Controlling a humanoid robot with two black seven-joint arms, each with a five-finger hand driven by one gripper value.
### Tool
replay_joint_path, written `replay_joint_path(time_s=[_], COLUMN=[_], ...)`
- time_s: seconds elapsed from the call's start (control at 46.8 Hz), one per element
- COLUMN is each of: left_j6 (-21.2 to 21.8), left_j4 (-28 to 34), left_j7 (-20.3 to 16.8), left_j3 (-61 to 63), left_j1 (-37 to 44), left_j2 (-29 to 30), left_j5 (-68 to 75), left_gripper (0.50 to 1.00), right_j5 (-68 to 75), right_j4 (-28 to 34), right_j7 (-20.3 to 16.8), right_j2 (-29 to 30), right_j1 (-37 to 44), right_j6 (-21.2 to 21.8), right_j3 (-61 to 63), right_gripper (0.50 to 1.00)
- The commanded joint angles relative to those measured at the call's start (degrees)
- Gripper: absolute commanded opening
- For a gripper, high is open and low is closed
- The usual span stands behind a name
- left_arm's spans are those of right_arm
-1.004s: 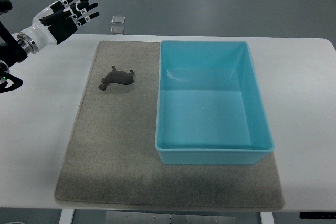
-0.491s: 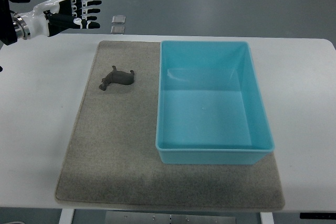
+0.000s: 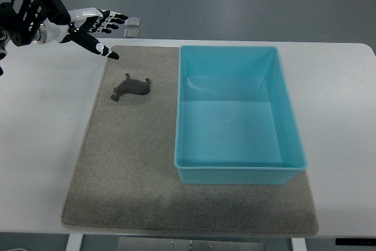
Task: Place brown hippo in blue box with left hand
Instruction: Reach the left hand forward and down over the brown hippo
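At the upper left of the frame the left robot hand [image 3: 94, 26] has turned palm-down, fingers spread and holding nothing, thumb now reaching toward the grey mat [image 3: 129, 163]. Below it, well apart, the brown hippo [image 3: 131, 87] lies untouched left of the blue box [image 3: 288, 121]; the approach seems begun.

Table [image 3: 41, 145] carries mat [image 3: 129, 174]. Hippo [image 3: 130, 87] lies on mat's far-left part; box [image 3: 235, 116] sits on mat's right half, just right of hippo, not touching. Left hand [image 3: 94, 27] at upper left, over mat's far-left corner, behind hippo, apart from it.
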Motion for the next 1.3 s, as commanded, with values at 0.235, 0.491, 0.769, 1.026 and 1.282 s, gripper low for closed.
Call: replay_joint_path(time_s=[0.235,0.491,0.769,1.026,1.282], left_j6=[0.01,0.19,4.4,7.22,10.73], left_j4=[-5.56,-9.43,-9.7,-9.7,-9.61], left_j7=[0.03,0.03,0.73,1.08,1.26], left_j3=[0.0,4.12,6.23,8.61,8.79], left_j1=[0.21,0.21,1.0,1.09,2.32], left_j2=[0.43,1.04,0.25,-0.1,-2.83], left_j5=[16.51,18.89,18.89,18.89,19.24], left_gripper=[0.996,0.996,0.996,0.988,0.988], right_j5=[0.0,0.0,0.0,0.0,0.0], right_j4=[0.01,0.01,0.01,-0.08,0.01], right_j7=[-0.01,0.08,-0.01,-0.01,-0.01], right_j2=[0.0,0.0,0.0,0.0,0.0], right_j1=[0.0,0.0,0.0,0.0,0.0], right_j6=[0.0,0.0,0.0,0.0,0.0], right_j3=[0.02,0.02,0.02,0.02,0.02], right_gripper=[0.936,0.936,0.936,0.936,0.936])
